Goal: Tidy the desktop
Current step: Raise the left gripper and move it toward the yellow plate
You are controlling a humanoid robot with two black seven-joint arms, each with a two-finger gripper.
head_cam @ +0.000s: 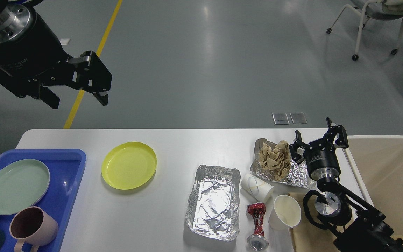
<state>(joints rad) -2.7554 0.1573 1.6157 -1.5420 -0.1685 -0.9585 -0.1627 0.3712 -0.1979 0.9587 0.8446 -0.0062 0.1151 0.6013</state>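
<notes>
1. The blue tray [72, 168] sits at the left edge of the white surface [173, 147], which fills the lower half of the view. It holds a pale green plate [16, 186] and a pink mug [32, 229] with a dark inside.
2. The left gripper [77, 101] hangs high over the floor, well above the tray; its jaws stand apart with nothing between them. Small pale lettering on the black wrist body is too small to read.
3. A yellow plate [128, 165] lies on the surface just right of the tray, apart from it.
4. A crumpled foil tray [213, 203] lies right of centre (open side up).
5. Beside it lie a tipped white paper cup [257, 187], a crushed red can [256, 225] whose print cannot be read, and another paper cup [287, 211] on its side.
6. Crumpled brown paper [275, 159] rests on a foil sheet [297, 175].
7. The right gripper [318, 137] is just beside that paper, jaws spread wide and empty. Its wrist label is illegible.
8. A cream bin [390, 168] stands at the far right.
</notes>
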